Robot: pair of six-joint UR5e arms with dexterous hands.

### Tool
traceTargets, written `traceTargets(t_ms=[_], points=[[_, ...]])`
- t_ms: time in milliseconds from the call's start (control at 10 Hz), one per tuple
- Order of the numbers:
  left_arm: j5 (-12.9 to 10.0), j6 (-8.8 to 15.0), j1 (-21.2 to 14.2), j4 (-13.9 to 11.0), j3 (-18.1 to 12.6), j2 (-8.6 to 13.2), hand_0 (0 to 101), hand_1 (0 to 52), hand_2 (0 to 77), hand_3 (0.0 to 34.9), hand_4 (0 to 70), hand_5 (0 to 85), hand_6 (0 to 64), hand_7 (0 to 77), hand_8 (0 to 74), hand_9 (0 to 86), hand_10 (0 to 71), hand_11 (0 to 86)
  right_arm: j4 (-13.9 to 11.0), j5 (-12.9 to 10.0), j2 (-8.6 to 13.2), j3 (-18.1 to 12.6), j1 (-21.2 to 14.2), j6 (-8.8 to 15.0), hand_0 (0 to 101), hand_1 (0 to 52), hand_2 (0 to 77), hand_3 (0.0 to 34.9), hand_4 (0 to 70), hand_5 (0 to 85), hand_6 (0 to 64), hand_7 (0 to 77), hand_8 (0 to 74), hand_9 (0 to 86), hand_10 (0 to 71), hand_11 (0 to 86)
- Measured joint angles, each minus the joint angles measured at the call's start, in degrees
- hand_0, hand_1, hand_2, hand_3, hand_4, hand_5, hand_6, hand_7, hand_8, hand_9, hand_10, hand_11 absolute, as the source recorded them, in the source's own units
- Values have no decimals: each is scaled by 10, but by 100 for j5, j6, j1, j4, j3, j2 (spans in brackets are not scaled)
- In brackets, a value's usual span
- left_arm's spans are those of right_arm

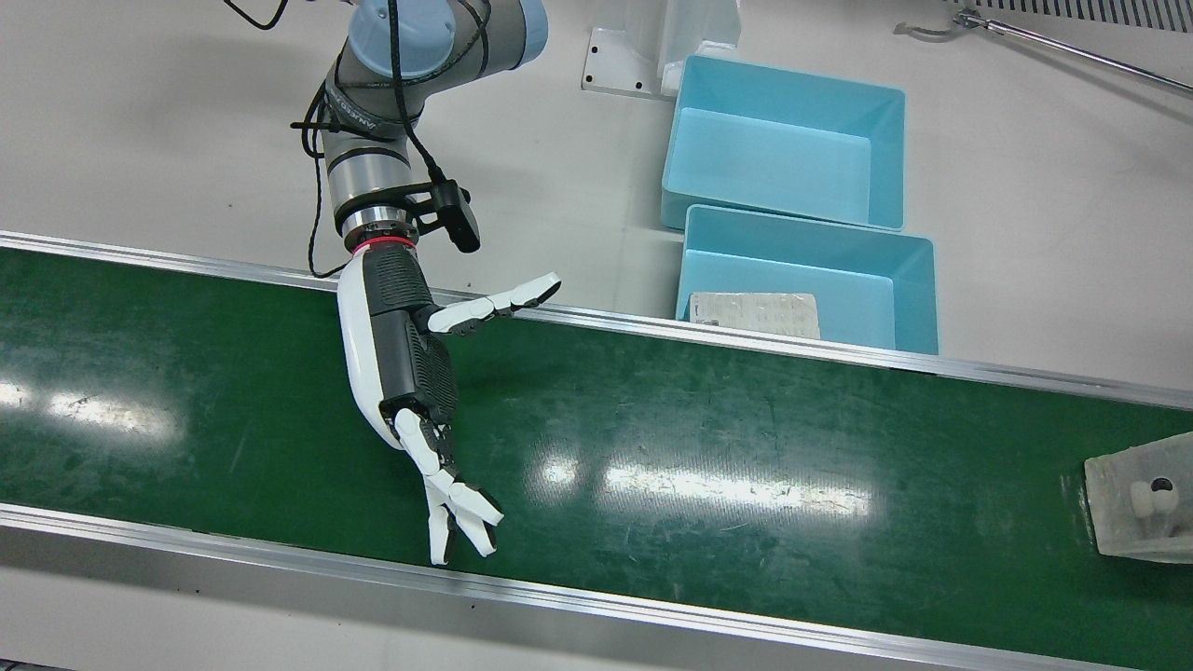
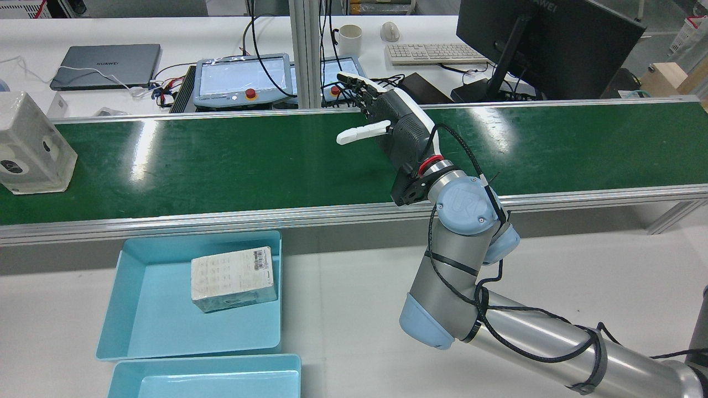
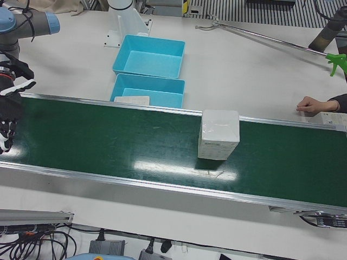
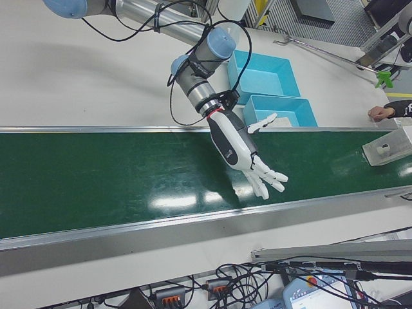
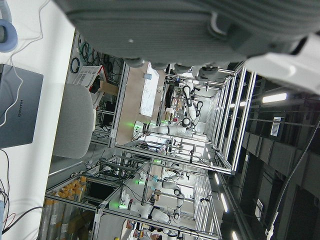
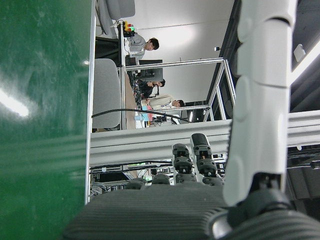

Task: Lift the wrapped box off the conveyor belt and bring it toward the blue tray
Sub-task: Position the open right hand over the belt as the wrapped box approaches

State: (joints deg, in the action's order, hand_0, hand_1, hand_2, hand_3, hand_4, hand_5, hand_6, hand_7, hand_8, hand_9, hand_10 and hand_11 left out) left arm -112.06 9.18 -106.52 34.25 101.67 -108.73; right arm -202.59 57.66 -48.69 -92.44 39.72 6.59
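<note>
Robotics lab: green conveyor belt [image 2: 221, 166] under hand [image 2: 387, 119]; teach pendants [image 2: 243, 80], monitor [image 2: 547, 44] beyond it.

HUAWEI | laptop [image 2: 105, 64] lid || UR | arm joint cap [image 2: 463, 204]

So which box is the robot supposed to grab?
Find the long green conveyor belt. The wrapped box stands on it, far from the open right hand. Another box lies nearby, but that one is already in a blue tray.
</note>
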Motion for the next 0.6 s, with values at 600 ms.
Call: traceTargets(t_ms=[600], points=[[0,0,0,0,0,0,0,0,11,0,0,11,5,5,5,5,5,5,0,-7,14,32,-38,9,490,147,16,0,104,158,33,44,0,11,0,11]])
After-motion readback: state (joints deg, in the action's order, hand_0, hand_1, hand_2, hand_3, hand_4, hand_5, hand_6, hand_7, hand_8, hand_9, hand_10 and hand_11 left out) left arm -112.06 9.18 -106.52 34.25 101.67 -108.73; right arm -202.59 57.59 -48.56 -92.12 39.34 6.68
